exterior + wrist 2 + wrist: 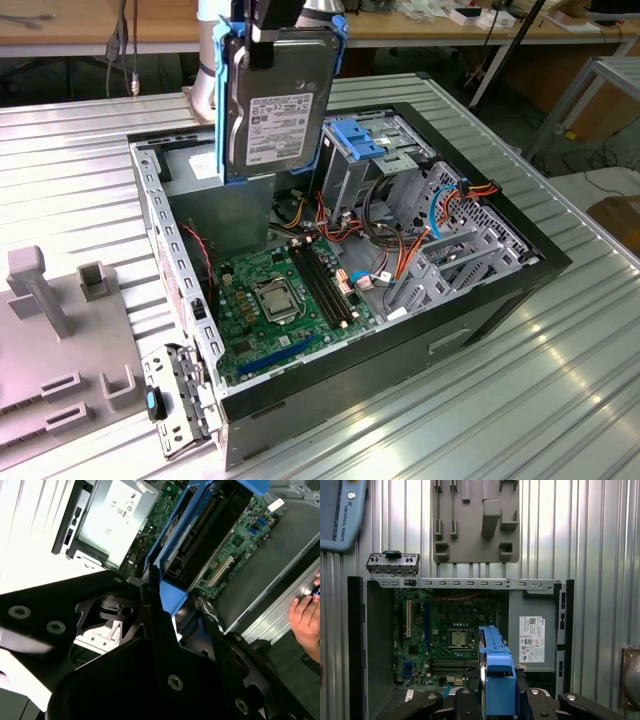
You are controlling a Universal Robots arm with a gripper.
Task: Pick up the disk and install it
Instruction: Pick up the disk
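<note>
The disk (280,100), a grey-black hard drive in a bright blue carrier frame, hangs upright on edge above the back left part of the open computer case (500,300). My gripper (265,40) is shut on its upper end, well above the motherboard (270,300). In the first wrist view the blue carrier edge (495,675) sits between my black fingers (465,700), over the case interior. The second wrist view looks along the disk (200,535) with its blue frame (172,597) clamped. The drive cage with its fixed blue bracket (365,140) stands just to the exterior view's right of the disk.
A grey fixture plate (50,350) with blocks lies at the exterior view's left on the ribbed metal table (560,400). A detached port panel (175,400) leans by the case corner. A person's hand (305,615) rests at the table edge. A teach pendant (340,510) lies on the table.
</note>
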